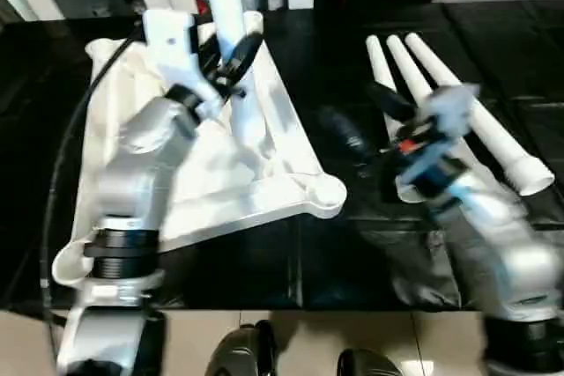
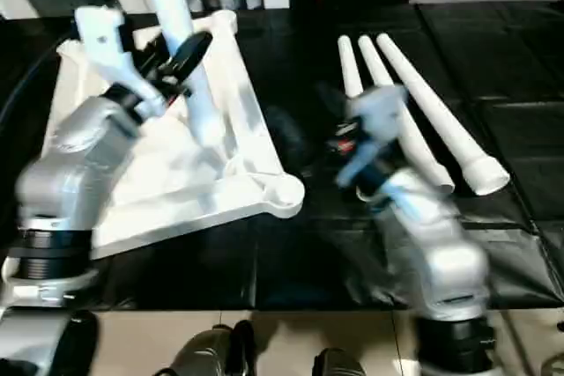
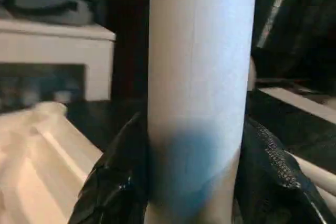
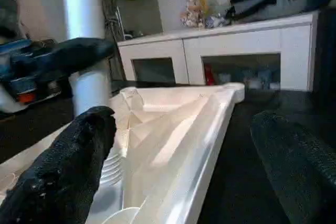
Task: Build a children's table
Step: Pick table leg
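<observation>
Left hand [image 1: 231, 63] clamps an upright leg [image 1: 231, 33] over the tabletop [image 1: 264, 182].

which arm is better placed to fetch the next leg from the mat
Right. The right gripper is open and empty beside the three loose legs, while the left gripper is shut on the upright leg over the tabletop.

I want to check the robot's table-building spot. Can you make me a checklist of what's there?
Surface: black mat.
Job's things: white table top lying underside up; one leg held upright over it; three spare legs lying side by side.
Clutter: nothing seen.
Grippers: left gripper with fingers clamped on the upright leg; right gripper open, holding nothing.
Cables: black cable along the left arm.
Surroundings: white cabinet behind.
</observation>
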Available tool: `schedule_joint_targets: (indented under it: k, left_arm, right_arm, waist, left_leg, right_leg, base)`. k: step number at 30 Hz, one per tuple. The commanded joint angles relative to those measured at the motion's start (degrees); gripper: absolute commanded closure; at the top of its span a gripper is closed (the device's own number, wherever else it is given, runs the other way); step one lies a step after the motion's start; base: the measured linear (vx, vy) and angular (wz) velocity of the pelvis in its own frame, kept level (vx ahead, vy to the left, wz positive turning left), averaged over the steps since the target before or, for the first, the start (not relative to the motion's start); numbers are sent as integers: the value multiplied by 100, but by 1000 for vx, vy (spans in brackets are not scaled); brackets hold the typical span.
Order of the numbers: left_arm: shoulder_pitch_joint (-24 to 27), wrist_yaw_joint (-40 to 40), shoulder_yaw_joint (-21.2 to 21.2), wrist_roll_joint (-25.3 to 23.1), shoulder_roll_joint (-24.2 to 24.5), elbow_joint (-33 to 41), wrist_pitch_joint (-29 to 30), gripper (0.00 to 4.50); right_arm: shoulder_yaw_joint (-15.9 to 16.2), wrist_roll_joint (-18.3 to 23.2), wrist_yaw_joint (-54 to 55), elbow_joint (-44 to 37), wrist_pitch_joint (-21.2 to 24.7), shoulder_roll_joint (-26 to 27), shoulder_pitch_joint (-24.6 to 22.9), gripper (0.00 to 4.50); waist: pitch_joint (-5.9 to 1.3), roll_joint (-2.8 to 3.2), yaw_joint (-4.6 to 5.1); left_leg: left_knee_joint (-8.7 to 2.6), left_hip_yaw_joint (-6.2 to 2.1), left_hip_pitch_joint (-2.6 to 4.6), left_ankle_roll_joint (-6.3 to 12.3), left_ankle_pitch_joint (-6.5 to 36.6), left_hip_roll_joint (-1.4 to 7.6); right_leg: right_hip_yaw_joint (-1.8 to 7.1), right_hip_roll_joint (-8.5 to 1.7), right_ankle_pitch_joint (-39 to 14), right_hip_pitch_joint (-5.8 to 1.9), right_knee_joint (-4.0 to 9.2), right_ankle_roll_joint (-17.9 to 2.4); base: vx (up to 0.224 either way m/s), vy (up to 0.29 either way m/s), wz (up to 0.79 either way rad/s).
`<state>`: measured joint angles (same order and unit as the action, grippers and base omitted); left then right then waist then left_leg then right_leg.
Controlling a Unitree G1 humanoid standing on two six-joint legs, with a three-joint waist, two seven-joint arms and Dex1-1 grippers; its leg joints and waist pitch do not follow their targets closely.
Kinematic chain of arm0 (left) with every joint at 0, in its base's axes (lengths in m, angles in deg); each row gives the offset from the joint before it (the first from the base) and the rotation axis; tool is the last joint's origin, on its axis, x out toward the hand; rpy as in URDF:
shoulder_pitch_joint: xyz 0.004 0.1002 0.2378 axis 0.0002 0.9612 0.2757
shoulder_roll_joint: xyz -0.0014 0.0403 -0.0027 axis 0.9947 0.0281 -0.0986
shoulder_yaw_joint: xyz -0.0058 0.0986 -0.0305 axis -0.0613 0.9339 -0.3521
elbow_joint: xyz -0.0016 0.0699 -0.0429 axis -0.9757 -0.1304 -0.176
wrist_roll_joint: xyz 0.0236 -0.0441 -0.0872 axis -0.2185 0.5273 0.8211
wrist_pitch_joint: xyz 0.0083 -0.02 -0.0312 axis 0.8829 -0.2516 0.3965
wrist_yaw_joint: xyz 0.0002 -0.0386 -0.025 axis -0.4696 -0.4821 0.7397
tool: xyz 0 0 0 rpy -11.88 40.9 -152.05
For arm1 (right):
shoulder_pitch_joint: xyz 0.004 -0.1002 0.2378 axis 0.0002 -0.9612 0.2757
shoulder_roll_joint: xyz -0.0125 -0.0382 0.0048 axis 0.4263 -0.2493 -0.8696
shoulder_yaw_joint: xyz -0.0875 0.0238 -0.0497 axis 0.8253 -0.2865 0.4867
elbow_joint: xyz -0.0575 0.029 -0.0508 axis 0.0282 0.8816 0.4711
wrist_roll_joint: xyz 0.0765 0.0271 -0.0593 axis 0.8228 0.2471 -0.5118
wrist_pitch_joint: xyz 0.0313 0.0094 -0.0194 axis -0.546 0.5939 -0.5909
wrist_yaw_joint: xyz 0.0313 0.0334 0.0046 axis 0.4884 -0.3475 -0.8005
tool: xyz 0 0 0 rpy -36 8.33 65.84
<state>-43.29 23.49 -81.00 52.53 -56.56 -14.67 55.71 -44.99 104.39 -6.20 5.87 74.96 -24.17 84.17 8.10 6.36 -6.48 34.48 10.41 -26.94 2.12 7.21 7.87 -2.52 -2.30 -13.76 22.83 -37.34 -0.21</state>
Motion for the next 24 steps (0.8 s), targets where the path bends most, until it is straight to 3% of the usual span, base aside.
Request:
schedule_joint_targets:
  k: [1,2,3,4,6,8,9,10,11,12,13,15,16,19,20,22,23,24]
  left_arm:
    - [31,-400,19,481,85,239,550,264]
    - [31,-400,19,481,85,239,550,264]
    - [31,-486,27,603,91,260,670,264]
    - [21,-550,19,738,73,278,745,264]
    - [-25,-648,-87,1232,-15,367,1041,264]
    - [-41,-681,-115,1384,-41,392,1147,264]
    - [-66,-722,-141,1524,-63,403,1272,264]
    - [-99,-848,-202,1893,-129,459,1608,264]
    - [-103,-860,-217,1949,-140,463,1657,264]
    - [-137,-919,-315,2240,-200,454,1915,264]
    - [-137,-919,-315,2240,-200,454,1915,264]
    - [-146,-1046,-321,2519,-193,490,2113,264]
    - [-146,-1087,-312,2595,-186,504,2153,264]
    - [-144,-1255,-175,2751,-116,590,2297,264]
    - [-146,-1293,-128,2753,-98,614,2336,264]
    - [-167,-1344,-63,2744,-84,647,2389,264]
    - [-180,-1380,-18,2718,-70,664,2398,264]
    - [-202,-1441,48,2688,-50,676,2405,264]
  right_arm:
    - [-139,366,-202,258,376,-110,165,0]
    - [-139,366,-202,258,376,-110,165,0]
    - [-168,429,-275,344,436,-161,198,0]
    - [-200,649,-460,410,616,-244,212,0]
    - [-193,1177,-1071,463,1002,-517,136,0]
    - [-204,1319,-1211,471,1091,-568,118,0]
    - [-253,1467,-1276,500,1230,-584,133,0]
    - [-387,1875,-1531,567,1490,-584,197,0]
    - [-399,1918,-1563,576,1523,-589,206,0]
    - [-433,2093,-1753,637,1675,-642,269,0]
    - [-433,2093,-1753,637,1675,-642,269,0]
    - [-417,2209,-1964,696,1764,-755,325,0]
    - [-402,2244,-2040,716,1787,-803,344,0]
    - [-267,2320,-2361,694,1873,-1020,406,0]
    - [-204,2280,-2438,670,1859,-1074,419,0]
    - [-70,2146,-2568,656,1787,-1148,452,0]
    - [13,2032,-2622,667,1714,-1176,473,0]
    - [93,1941,-2668,721,1679,-1197,519,0]
  waist:
    - [-654,-203,-7]
    - [-667,-134,-56]
    - [-656,-115,-67]
    - [-666,-205,-54]
    - [-686,-188,-126]
    - [-696,-221,-169]
    - [-679,-221,-169]
    - [-673,-215,-174]
    - [-676,-220,-172]
    - [-677,-225,-193]
    - [-672,-230,-187]
    - [-657,-251,-163]
    - [-650,-249,-172]
    - [-639,-270,-180]
    - [-648,-301,-171]
    - [-648,-282,-163]
    - [-639,-286,-153]
    - [-641,-328,-141]
  left_leg:
    - [-326,-270,394,229,840,562]
    - [-286,-279,384,264,736,546]
    - [-286,-266,387,247,772,552]
    - [-297,-261,393,260,798,565]
    - [-259,-253,401,306,748,569]
    - [-256,-252,388,325,761,579]
    - [-260,-240,397,318,807,574]
    - [-260,-237,391,292,903,565]
    - [-250,-231,391,282,919,551]
    - [-268,-244,391,194,1058,563]
    - [-283,-243,391,156,1115,563]
    - [-358,-250,402,-59,1461,578]
    - [-353,-246,416,-181,1615,568]
    - [-350,-250,396,-296,1711,557]
    - [-369,-247,411,-345,1759,570]
    - [-402,-251,425,-437,1932,583]
    - [-420,-255,441,-569,2147,587]
    - [-429,-262,453,-668,2296,586]
  right_leg:
    - [275,-723,274,-179,382,-1425]
    - [270,-767,201,-183,371,-1450]
    - [274,-749,111,-151,392,-1413]
    - [271,-731,81,-168,388,-1390]
    - [261,-749,44,-176,380,-1357]
    - [256,-754,-59,-169,372,-1311]
    - [260,-746,-135,-138,388,-1302]
    - [262,-754,-277,-138,402,-1289]
    - [255,-763,-323,-157,399,-1310]
    - [226,-761,-624,-148,410,-1281]
    - [223,-748,-713,-140,417,-1251]
    - [214,-736,-1117,-114,430,-1059]
    - [231,-779,-1330,-110,461,-1012]
    - [244,-823,-1628,-119,510,-883]
    - [240,-813,-1687,-117,519,-805]
    - [209,-812,-1830,-90,523,-738]
    - [207,-824,-1929,-65,536,-711]
    - [214,-848,-1992,-64,547,-699]
  base:
    - [0,0,0]
    - [0,0,0]
    - [0,0,0]
    - [0,0,0]
    - [0,0,0]
    - [0,0,0]
    - [0,0,0]
    - [0,0,0]
    - [0,0,0]
    - [0,0,0]
    - [0,0,0]
    - [0,0,0]
    - [0,0,0]
    - [0,0,0]
    - [0,0,0]
    - [0,0,0]
    - [0,0,0]
    - [0,0,0]
